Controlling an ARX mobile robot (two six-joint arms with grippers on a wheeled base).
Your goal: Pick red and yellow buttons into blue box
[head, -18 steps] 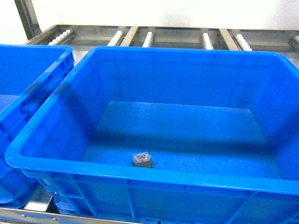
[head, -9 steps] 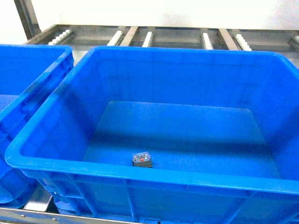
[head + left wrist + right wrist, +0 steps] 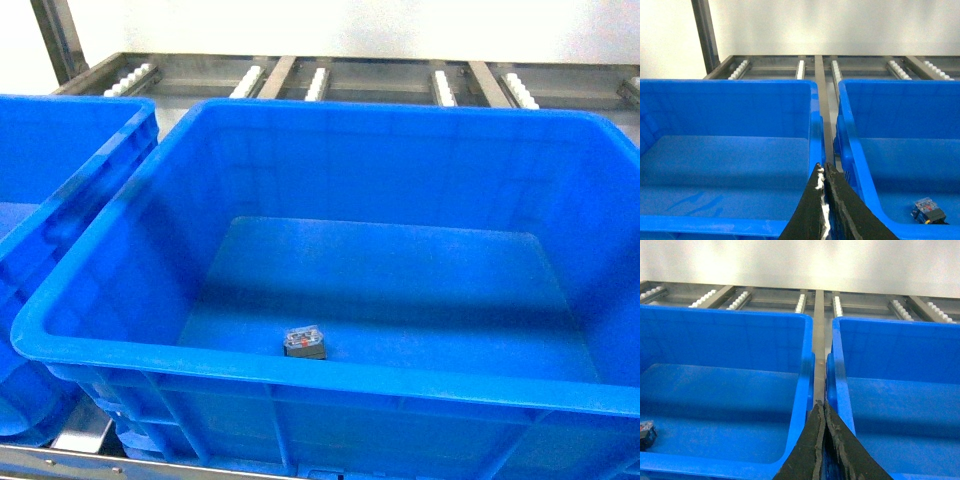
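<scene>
The blue box point(image 3: 300, 372) fills the head view; it is the right-hand crate point(image 3: 856, 150) in the left wrist view and the left-hand crate point(image 3: 801, 390) in the right wrist view. One button switch point(image 3: 304, 342) lies on its floor near the front wall, clear contact block up with a red mark. The same button point(image 3: 928, 210) shows a bit of red at its edge, and the button point(image 3: 646, 434) is cut by the frame edge. I cannot make out its cap. My left gripper point(image 3: 823, 167) and right gripper point(image 3: 821, 404) are shut and empty, outside the head view.
A second blue crate point(image 3: 60, 200) stands left of the box, seen as the crate point(image 3: 730, 150) in the left wrist view. Another crate point(image 3: 900, 390) stands to the right. Metal roller rails point(image 3: 320, 78) run behind, with a steel rail point(image 3: 824, 115) in the gap between crates.
</scene>
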